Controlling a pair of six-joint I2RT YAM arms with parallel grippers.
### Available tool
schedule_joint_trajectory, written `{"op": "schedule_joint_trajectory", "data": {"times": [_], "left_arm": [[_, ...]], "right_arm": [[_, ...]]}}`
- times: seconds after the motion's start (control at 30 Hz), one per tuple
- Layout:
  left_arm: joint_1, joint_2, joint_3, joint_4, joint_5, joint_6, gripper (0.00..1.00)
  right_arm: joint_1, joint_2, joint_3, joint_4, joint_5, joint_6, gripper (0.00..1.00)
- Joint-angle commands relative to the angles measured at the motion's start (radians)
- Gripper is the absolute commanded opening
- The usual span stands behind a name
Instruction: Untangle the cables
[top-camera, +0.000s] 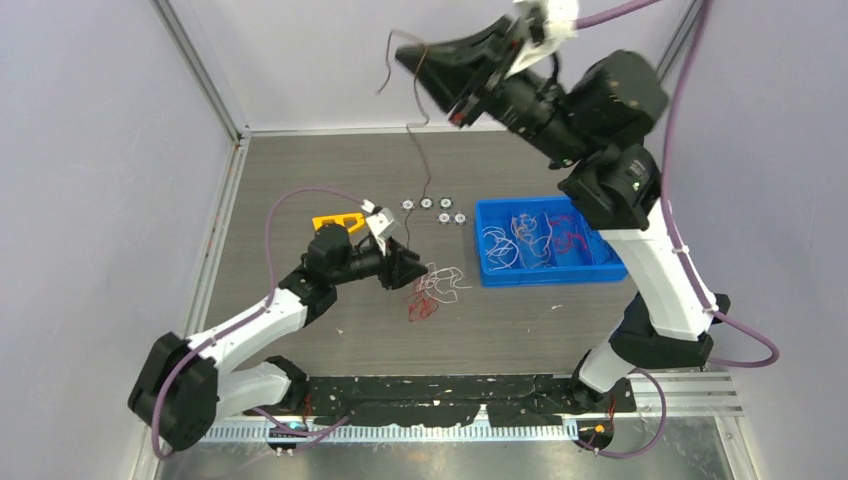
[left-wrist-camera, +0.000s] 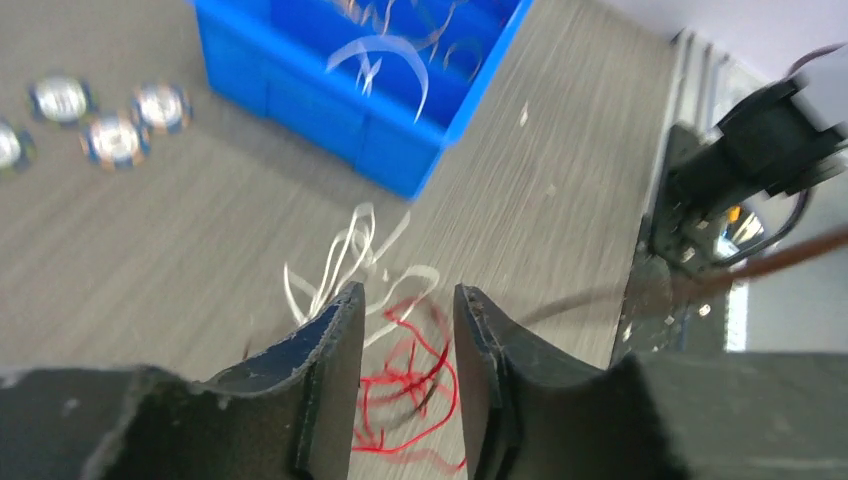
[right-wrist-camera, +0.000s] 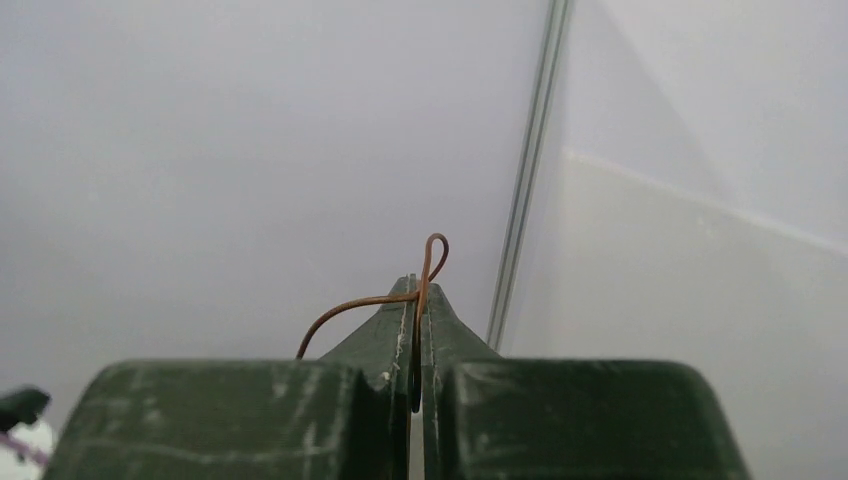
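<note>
High over the bench (top-camera: 300, 180), seen from above, the right end effector (top-camera: 412, 62) pinches a thin brown cable (top-camera: 419, 157) that hangs down. The left end effector (top-camera: 408, 270) sits low, just beside a clump of red and white cables (top-camera: 436, 290).

Left wrist camera: the left end effector (left-wrist-camera: 408, 300) is spread apart, with red cables (left-wrist-camera: 410, 385) under the gap.

Right wrist camera: the right end effector (right-wrist-camera: 415, 290) is squeezed tight on the brown cable (right-wrist-camera: 426, 268).
</note>
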Motion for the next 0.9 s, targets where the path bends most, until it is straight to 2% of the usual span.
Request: {"op": "schedule_joint_trajectory", "data": {"times": [0.0,0.1,0.2,0.3,0.37,0.43,0.5,0.53,0.57,0.67,0.73,0.87], "left_arm": [[-0.002,0.092,-0.082,0.080,-0.056,-0.014,0.31],[0.044,0.096,-0.139,0.046,-0.069,-0.043,0.15],[0.118,0.028,-0.157,0.000,0.018,-0.061,0.00],[0.139,-0.116,-0.117,-0.089,0.069,-0.033,0.00],[0.144,-0.202,-0.086,-0.172,0.081,0.020,0.00],[0.145,-0.268,-0.018,-0.303,0.125,0.115,0.00],[0.146,-0.307,0.059,-0.421,0.091,0.153,0.00],[0.146,-0.316,0.096,-0.473,0.077,0.174,0.00],[0.146,-0.316,0.131,-0.510,0.073,0.187,0.00],[0.146,-0.293,0.220,-0.607,0.061,0.184,0.00],[0.144,-0.292,0.236,-0.593,0.110,0.159,0.00],[0.129,-0.311,0.208,-0.419,0.261,0.055,0.00]], "right_arm": [[-0.007,0.042,0.236,0.124,0.077,0.030,0.05],[-0.009,0.018,0.225,0.230,0.150,-0.016,0.05],[-0.019,-0.035,0.157,0.254,0.197,-0.091,0.05],[-0.070,-0.112,0.011,0.222,0.196,-0.088,0.05],[-0.122,-0.195,-0.149,0.190,0.147,-0.080,0.05],[-0.172,-0.245,-0.288,0.109,0.050,-0.100,0.05],[-0.204,-0.310,-0.499,0.020,-0.049,-0.107,0.05],[-0.217,-0.355,-0.556,-0.016,-0.169,-0.124,0.06],[-0.217,-0.377,-0.664,-0.071,-0.221,-0.135,0.05],[-0.204,-0.442,-0.807,-0.143,-0.433,-0.118,0.05],[-0.182,-0.444,-0.857,-0.145,-0.492,-0.080,0.05],[-0.121,-0.418,-0.885,-0.015,-0.519,-0.004,0.05]]}}
